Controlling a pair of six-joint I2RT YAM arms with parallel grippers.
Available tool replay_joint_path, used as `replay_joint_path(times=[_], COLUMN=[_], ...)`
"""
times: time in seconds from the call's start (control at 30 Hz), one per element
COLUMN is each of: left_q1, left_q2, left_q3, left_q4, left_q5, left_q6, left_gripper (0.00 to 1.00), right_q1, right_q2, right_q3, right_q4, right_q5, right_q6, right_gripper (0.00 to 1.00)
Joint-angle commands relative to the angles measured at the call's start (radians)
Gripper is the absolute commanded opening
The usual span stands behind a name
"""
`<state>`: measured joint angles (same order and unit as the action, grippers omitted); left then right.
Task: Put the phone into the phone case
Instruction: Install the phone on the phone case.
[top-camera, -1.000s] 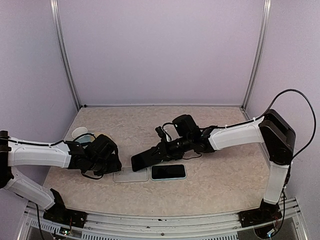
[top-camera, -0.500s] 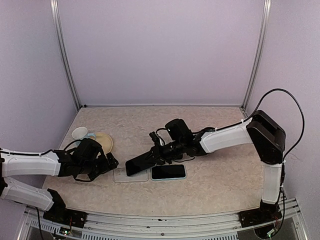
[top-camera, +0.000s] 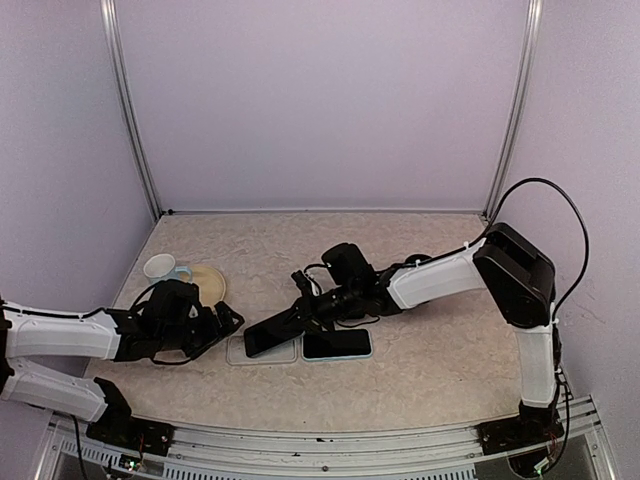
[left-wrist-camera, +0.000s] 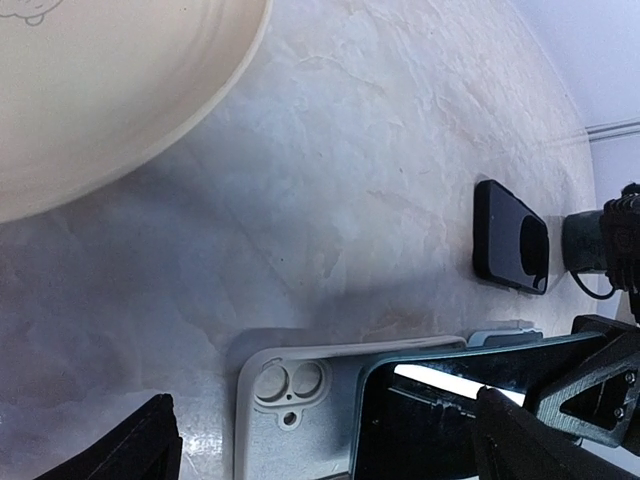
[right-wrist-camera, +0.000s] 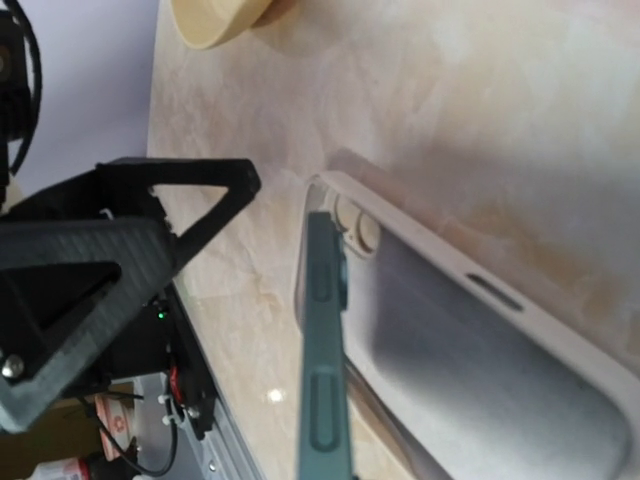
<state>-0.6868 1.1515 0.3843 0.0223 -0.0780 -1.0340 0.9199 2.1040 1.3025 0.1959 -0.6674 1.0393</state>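
White phone case (top-camera: 237, 352) lies flat | dark phone (top-camera: 268, 336) tilts over it, pinched by right claw (top-camera: 306, 313) | left claw (top-camera: 222, 324) spread wide

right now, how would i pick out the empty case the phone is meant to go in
On the beige table, look at the front middle, where two flat rectangles lie side by side. The empty case is the left one, pale with a camera cutout, partly under the tilted phone in the right gripper; its neighbour is a dark phone lying flat.
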Motion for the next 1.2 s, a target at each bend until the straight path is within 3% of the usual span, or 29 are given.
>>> replay_joint_path(times=[0.0,1.17], left_q1=[0.001,-0.100], left_q2=[0.015,0.087], left_q3=[-0.020,-0.069], left_q4=[0.062,0.187], left_q5=[0.022,0.004], left_q6=[-0.011,-0.083], left_gripper=[0.99,0.99], right_q1=[0.013,0.017], right_q2=[0.027,0.155], right_q3=[0.032,0.006], right_q4=[0.075,0.219], right_q5=[-0.041,-0.102], right_q6=[0.033,0.210], right_gripper=[0.00,0.00])
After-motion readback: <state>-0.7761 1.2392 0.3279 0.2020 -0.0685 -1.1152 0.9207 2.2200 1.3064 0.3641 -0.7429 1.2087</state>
